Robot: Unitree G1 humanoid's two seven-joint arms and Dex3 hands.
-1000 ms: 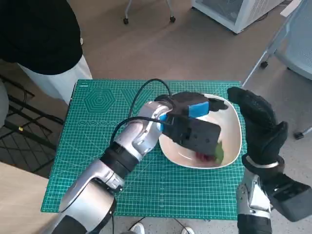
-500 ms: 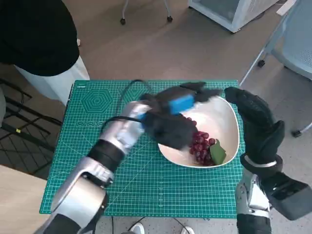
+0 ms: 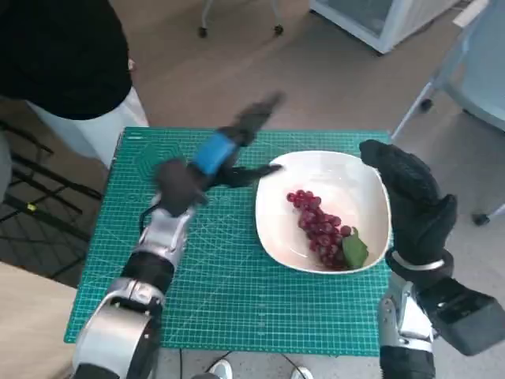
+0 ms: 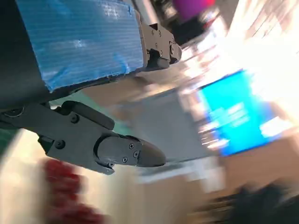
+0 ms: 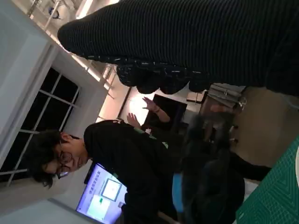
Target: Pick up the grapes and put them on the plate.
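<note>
1. Here, the bunch of dark red grapes (image 3: 318,227) with a green leaf lies in the white oval plate (image 3: 371,197), right of centre in the head view, on the green gridded cutting mat (image 3: 229,292).
2. The blue-taped black left hand (image 3: 211,162) hovers blurred over the mat's upper left, fingers spread apart, holding nothing.
3. The black knitted right hand (image 3: 410,197) stands upright at the plate's right rim, fingers loosely extended and empty.
4. A person in black (image 5: 126,163) fills the right wrist view's lower middle.
</note>
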